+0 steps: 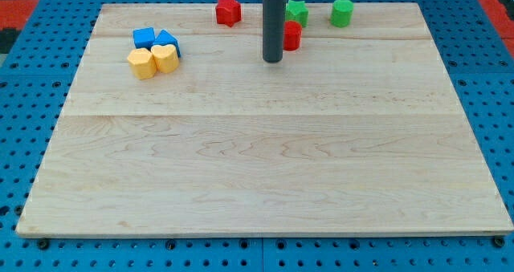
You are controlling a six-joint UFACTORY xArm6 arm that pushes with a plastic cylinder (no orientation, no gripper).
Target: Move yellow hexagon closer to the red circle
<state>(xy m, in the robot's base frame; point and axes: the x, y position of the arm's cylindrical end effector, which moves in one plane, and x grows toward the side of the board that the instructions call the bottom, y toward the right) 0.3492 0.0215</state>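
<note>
Eight blocks sit on the wooden board [265, 176]: two yellow, two blue, two red, two green... counted, eight. My tip [273, 60], a bare rod with nothing to open or close, is near the red circle [292, 35] on its left. Well to that circle's left lies the yellow hexagon [141, 63], touching the yellow heart [165, 58], under the blue cube [144, 38] and blue triangle [167, 41]. The red star [228, 10] is up-left of the circle, the green star [297, 12] just above it, the green cylinder [342, 12] up-right.

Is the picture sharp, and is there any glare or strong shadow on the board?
Camera view: lighting is even and soft, with no glare on the wooden board; blocks cast only faint shadows; my tip and the yellow hexagon are reasonably sharp; the rod partly hides the red circle.
</note>
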